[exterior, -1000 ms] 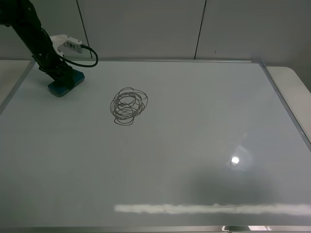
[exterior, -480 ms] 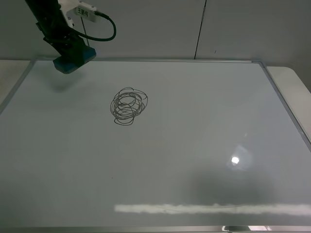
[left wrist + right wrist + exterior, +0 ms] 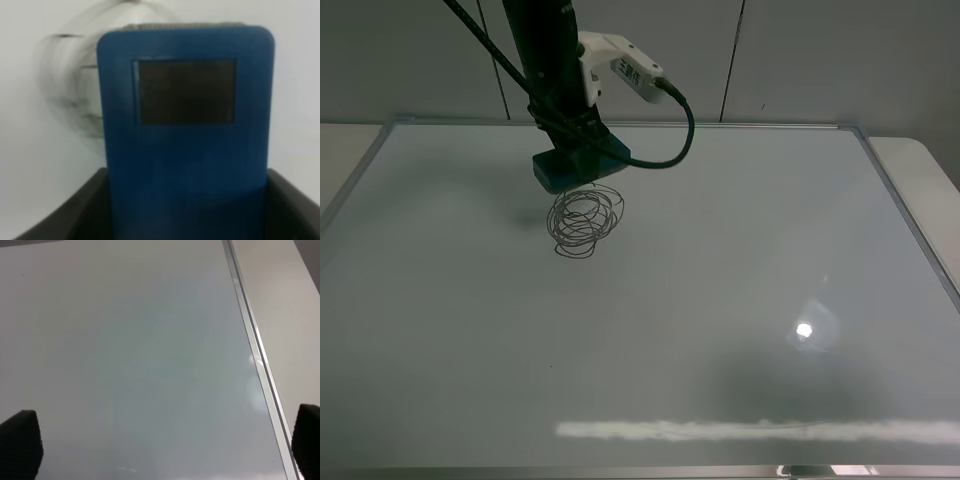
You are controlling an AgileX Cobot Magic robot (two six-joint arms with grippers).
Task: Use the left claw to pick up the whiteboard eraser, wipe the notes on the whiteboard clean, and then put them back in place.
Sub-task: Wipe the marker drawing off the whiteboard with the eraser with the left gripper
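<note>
My left claw [image 3: 575, 155] is shut on the teal-blue whiteboard eraser [image 3: 566, 171] and holds it just above the far edge of the notes [image 3: 584, 221], a tangle of dark pen loops on the whiteboard [image 3: 720, 300]. In the left wrist view the eraser [image 3: 185, 130] fills the frame between the black fingers [image 3: 75, 210], with the blurred notes [image 3: 75, 95] behind it. My right gripper [image 3: 165, 450] shows only two black fingertips [image 3: 20, 440] wide apart over bare board near its silver frame [image 3: 255, 350].
A white box module [image 3: 625, 62] and a looping black cable [image 3: 670, 150] hang off the left arm. The board's silver frame [image 3: 910, 215] runs along the right, with pale table beyond it. A glare spot [image 3: 804, 329] lies on the board.
My left claw has lifted the eraser from the board's far left corner and carried it right, to just above the notes. The notes look unchanged.
</note>
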